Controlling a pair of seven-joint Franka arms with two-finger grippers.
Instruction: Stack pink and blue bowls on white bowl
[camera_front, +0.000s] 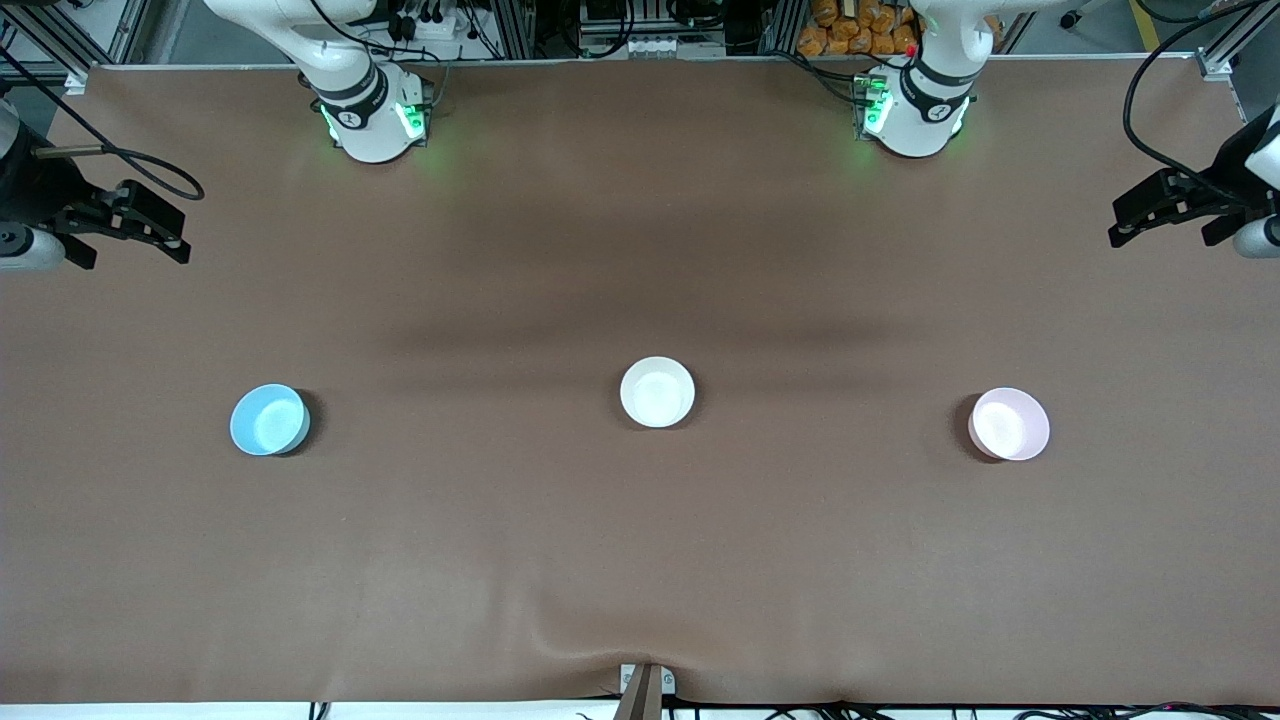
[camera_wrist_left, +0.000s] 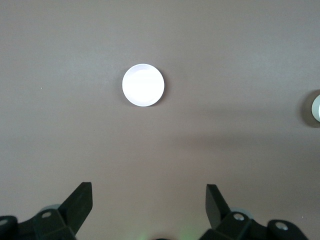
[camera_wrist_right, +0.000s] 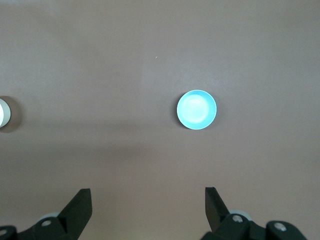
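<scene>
Both grippers are released and empty. The left gripper (camera_front: 1125, 232) hangs high over the left arm's end of the table (camera_front: 640, 560); the right gripper (camera_front: 175, 245) hangs over the right arm's end. The table is matte brown, slightly rippled near the front camera. Three smooth round bowls sit well apart in a row: white bowl (camera_front: 657, 392) central, pink bowl (camera_front: 1009, 424) toward the left arm, blue bowl (camera_front: 269, 420) toward the right arm. You risk a slick rim slipping from the fingers, or both arms meeting over the white bowl.
</scene>
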